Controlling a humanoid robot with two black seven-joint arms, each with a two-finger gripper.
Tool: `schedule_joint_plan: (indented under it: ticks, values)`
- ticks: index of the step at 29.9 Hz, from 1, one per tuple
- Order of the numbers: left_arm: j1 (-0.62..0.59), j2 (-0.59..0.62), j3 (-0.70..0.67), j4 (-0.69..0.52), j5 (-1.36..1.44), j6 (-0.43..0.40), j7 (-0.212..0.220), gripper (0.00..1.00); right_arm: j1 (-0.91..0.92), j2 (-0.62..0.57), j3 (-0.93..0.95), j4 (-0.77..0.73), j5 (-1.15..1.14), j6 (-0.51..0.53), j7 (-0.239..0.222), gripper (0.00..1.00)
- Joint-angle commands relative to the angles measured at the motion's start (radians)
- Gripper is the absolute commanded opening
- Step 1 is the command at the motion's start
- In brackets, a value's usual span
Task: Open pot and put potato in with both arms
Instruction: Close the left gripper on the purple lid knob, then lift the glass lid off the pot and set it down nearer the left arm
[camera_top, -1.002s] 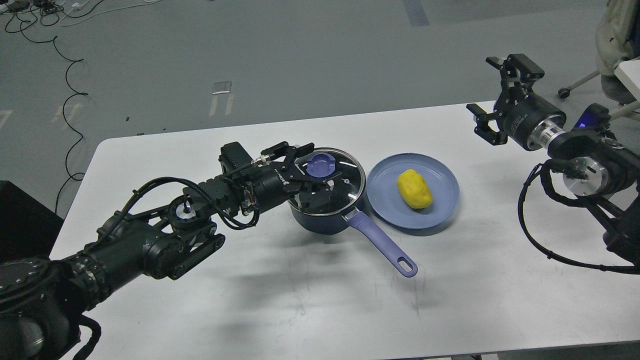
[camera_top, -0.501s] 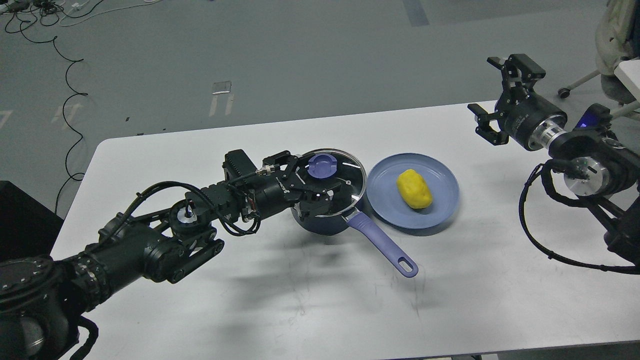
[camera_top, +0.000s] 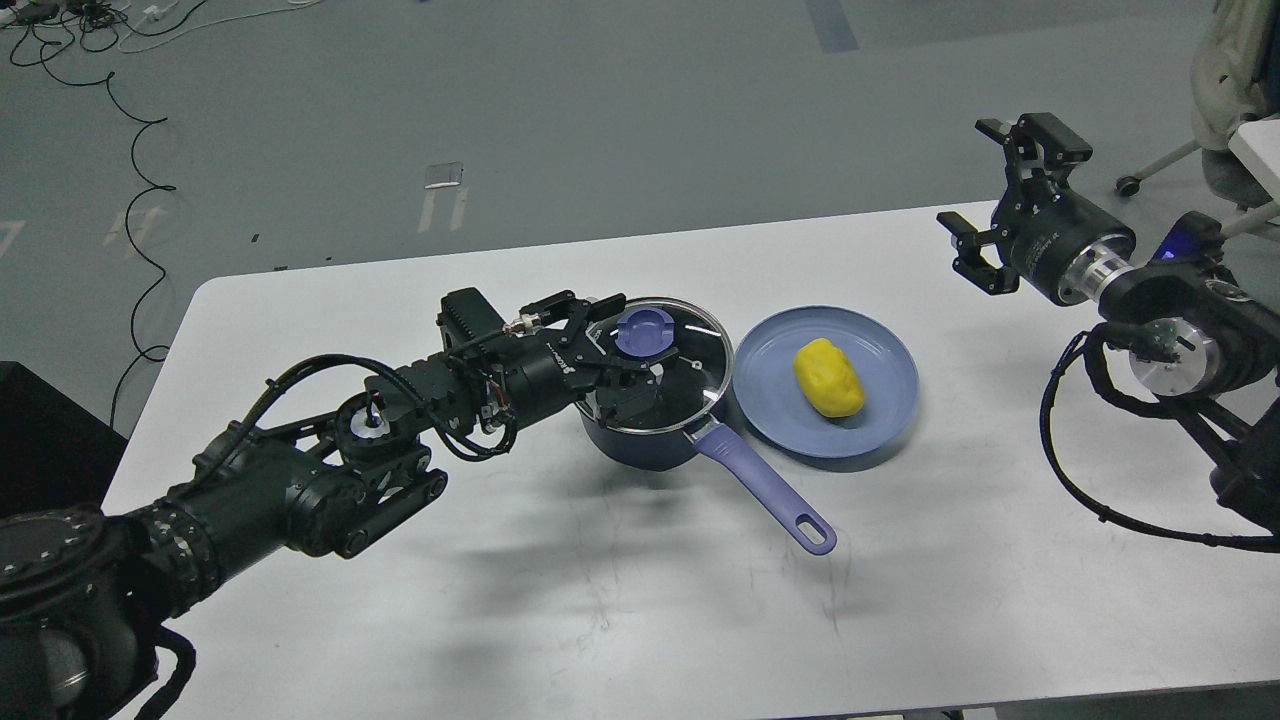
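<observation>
A dark blue pot (camera_top: 640, 445) with a purple handle (camera_top: 765, 485) stands mid-table. Its glass lid (camera_top: 690, 370) with a purple knob (camera_top: 645, 330) is on. My left gripper (camera_top: 622, 342) is over the lid, open, with one finger on each side of the knob's left part. A yellow potato (camera_top: 828, 377) lies on a blue plate (camera_top: 775, 385) just right of the pot. My right gripper (camera_top: 1008, 190) is open and empty, raised over the table's far right corner, well away from the potato.
The white table (camera_top: 600, 600) carries only the pot and plate. A chair (camera_top: 1225, 90) stands beyond the right corner. Cables (camera_top: 135, 150) lie on the floor at the far left.
My left gripper nudged forward over the lid, then drew back to about where it was. The lid stays on the pot. My right gripper hardly moved.
</observation>
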Motion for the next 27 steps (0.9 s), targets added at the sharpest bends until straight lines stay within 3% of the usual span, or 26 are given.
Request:
schedule_joint_plan:
  ticks: [1,5,13,19,27]
  values:
    - [0.000,-0.001,0.002,0.025,0.000,0.000,0.000,0.70,0.000,-0.002,0.000,0.000,0.000,0.000,0.002,1.00]
    - [0.000,-0.001,0.000,0.024,0.000,0.000,0.000,0.67,-0.002,-0.002,-0.001,-0.001,-0.002,0.000,0.002,1.00]
    - [-0.001,-0.001,0.000,0.012,0.000,0.000,0.000,0.48,-0.002,-0.002,-0.008,-0.014,-0.002,0.000,0.003,1.00]
    - [-0.006,0.000,0.000,-0.002,0.000,0.000,0.000,0.47,-0.005,-0.002,-0.011,-0.018,-0.002,-0.003,0.003,1.00]
    - [-0.084,0.057,-0.002,-0.125,-0.076,-0.009,0.000,0.47,-0.005,-0.002,-0.012,-0.018,-0.002,-0.003,0.003,1.00]
